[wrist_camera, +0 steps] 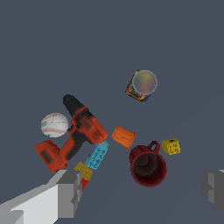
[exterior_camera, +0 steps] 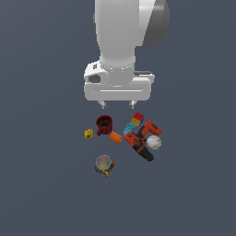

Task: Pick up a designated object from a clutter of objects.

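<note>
1. My pincer (exterior_camera: 118,105) hangs above the pile, just over centre in the exterior frame, holding nothing. In the wrist view its two grey fingers (wrist_camera: 70,192) stand far apart at opposite edges, so it is spread wide.
2. The yellow block (exterior_camera: 88,133), tiny with dark dots, lies left of centre in the exterior frame, just beside the red cup (exterior_camera: 104,124) but apart from it. In the wrist view it shows at (wrist_camera: 171,146), close to the cup's handle.
3. The red cup stands upright with its mouth open upward.
4. The orange cylinder (exterior_camera: 115,137) lies on its side right of the cup, between cup and drill (exterior_camera: 142,140).
5. The orange-and-black drill lies flat, right of centre in the exterior frame, with the white baseball (exterior_camera: 154,142) against it.
6. The coloured bricks (exterior_camera: 135,122) sit just above the drill in the exterior frame, touching it.
7. The clear ball (exterior_camera: 104,162) rests on a patterned cube (exterior_camera: 108,170), below the rest of the pile and apart from it.
</note>
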Available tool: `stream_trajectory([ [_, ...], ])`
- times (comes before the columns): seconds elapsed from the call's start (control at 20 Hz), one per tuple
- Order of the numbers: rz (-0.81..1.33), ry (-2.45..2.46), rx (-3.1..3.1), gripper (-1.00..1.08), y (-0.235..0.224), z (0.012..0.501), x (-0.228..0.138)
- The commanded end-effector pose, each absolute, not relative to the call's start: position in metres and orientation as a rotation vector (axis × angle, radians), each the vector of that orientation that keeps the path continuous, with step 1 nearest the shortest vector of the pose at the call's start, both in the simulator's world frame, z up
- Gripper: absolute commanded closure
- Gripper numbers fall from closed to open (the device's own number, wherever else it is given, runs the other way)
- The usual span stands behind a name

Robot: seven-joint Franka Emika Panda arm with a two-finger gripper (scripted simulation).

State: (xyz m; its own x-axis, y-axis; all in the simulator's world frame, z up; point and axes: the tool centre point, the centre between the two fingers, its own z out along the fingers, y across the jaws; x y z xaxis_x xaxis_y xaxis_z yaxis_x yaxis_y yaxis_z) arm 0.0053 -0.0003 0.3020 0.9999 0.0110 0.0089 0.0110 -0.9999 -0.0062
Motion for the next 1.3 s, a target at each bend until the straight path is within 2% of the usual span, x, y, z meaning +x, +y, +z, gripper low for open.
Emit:
stream_trajectory([
  [0.0, -0.012, 0.022, -3.133, -0.92, -0.003, 0.297, 0.006],
  [0.45, -0.006, 0.326, -3.100, -0.92, -0.026, 0.260, 0.008],
  [1.25, 0.012, 1.223, -2.856, -0.92, -0.100, 0.154, -0.008],
])
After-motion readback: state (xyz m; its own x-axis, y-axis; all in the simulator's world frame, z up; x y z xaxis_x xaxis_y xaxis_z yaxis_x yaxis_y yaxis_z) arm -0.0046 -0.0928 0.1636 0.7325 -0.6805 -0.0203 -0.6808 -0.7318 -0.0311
